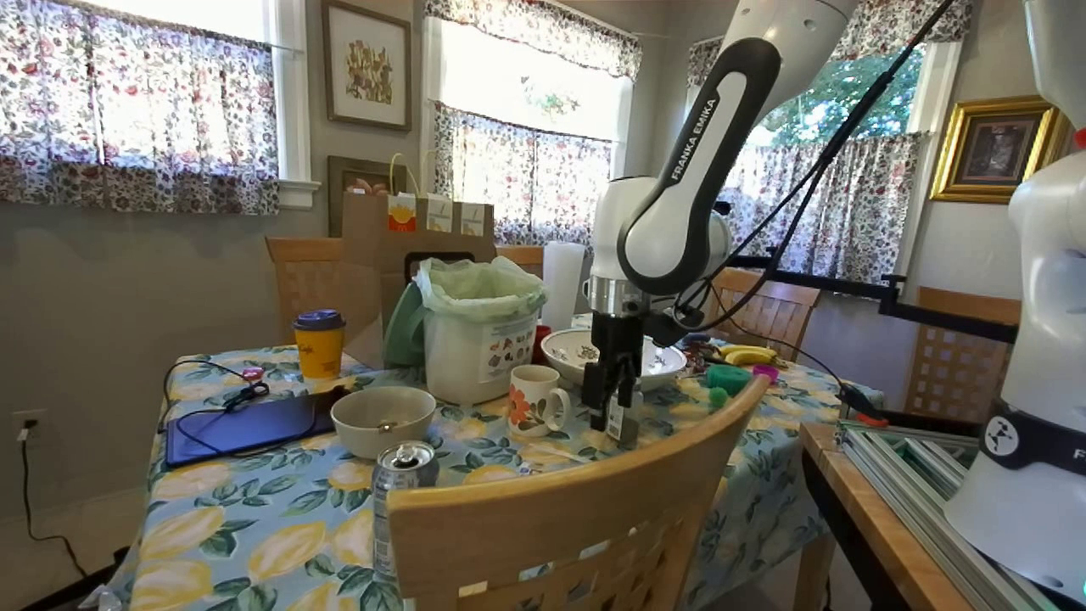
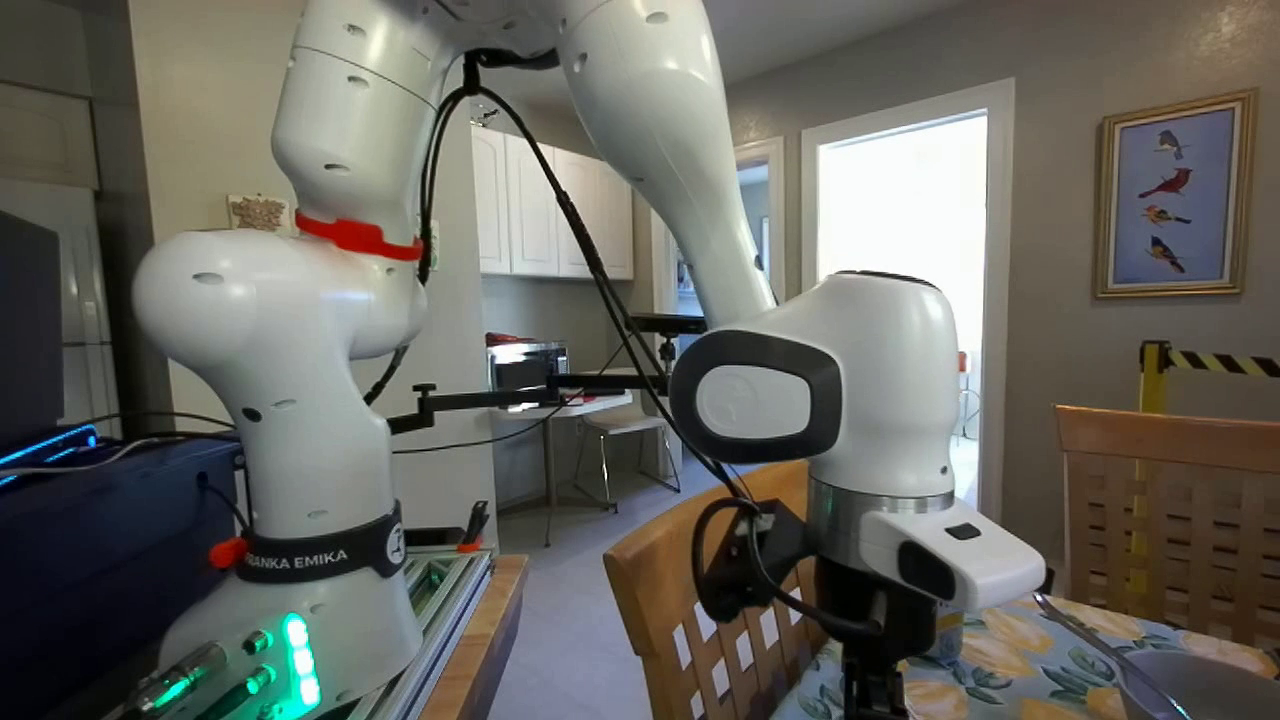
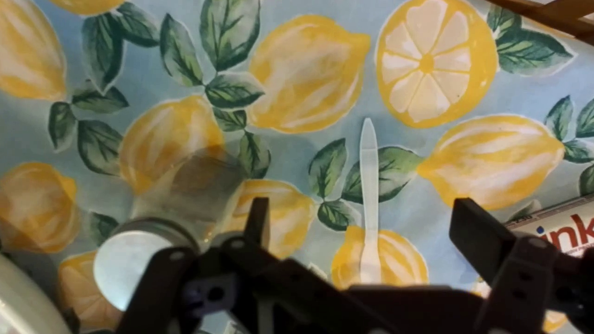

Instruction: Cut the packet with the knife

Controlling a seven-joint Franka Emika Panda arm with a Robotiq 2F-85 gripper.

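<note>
The lemon-clothed table (image 1: 280, 518) bears a white knife (image 3: 370, 185), lying flat, plus a mug (image 1: 529, 399), bowl (image 1: 366, 437), can (image 1: 400, 471), cup (image 1: 320, 355) and bin (image 1: 456, 356), all upright.

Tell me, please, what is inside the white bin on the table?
In an exterior view, a pale green bag lines the white bin and hangs over its rim. The bag's front edge and the bin's wall cover the deeper part, so any contents are hidden.

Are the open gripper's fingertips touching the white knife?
Apart. In the wrist view, tablecloth shows between the knife and the fingertips on either side.
</note>
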